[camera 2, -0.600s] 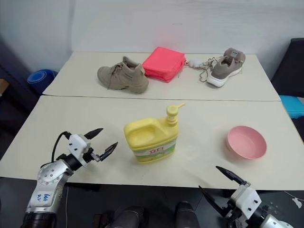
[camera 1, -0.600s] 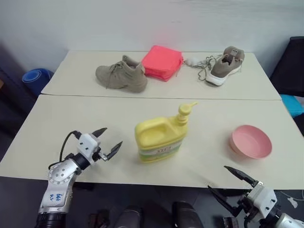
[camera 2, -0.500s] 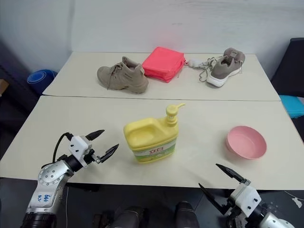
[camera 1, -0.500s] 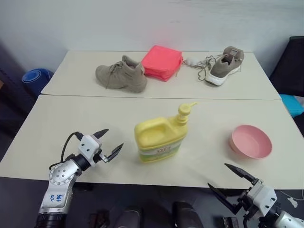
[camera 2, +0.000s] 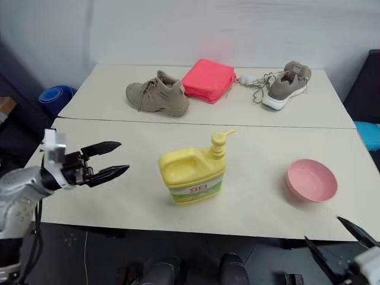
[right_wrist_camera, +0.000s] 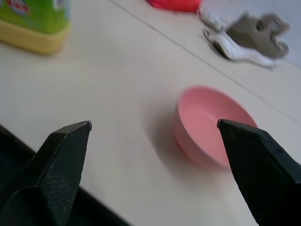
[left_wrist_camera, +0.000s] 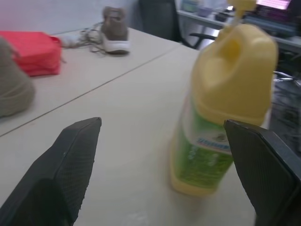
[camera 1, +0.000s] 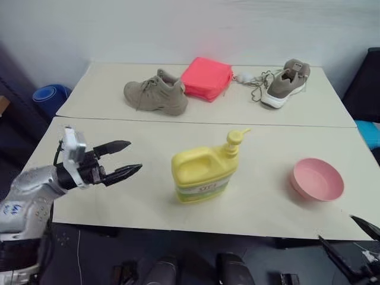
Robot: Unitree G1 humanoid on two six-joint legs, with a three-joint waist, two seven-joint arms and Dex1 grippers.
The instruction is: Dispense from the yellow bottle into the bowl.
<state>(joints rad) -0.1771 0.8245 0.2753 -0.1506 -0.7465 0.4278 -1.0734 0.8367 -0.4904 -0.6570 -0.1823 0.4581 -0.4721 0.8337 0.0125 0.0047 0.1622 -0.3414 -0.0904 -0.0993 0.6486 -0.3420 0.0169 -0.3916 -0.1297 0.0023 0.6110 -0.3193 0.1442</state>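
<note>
The yellow bottle stands upright mid-table, its pump nozzle pointing right toward the pink bowl. The bowl sits near the table's right front, apart from the bottle. My left gripper hovers open to the left of the bottle, pointing at it with a clear gap between. In the left wrist view the bottle stands ahead, toward one of the fingers. My right gripper is open, low off the table's front right edge. The right wrist view frames the bowl between its spread fingers.
Two tan shoes and a folded pink-red cloth lie on the far table, beyond a seam between tables. A blue object sits on the floor at left. A dark chair stands at right.
My left gripper has risen and pulled back to the left, now pointing level at the bottle. My right gripper has risen a little and moved further right. Bottle and bowl have not moved.
</note>
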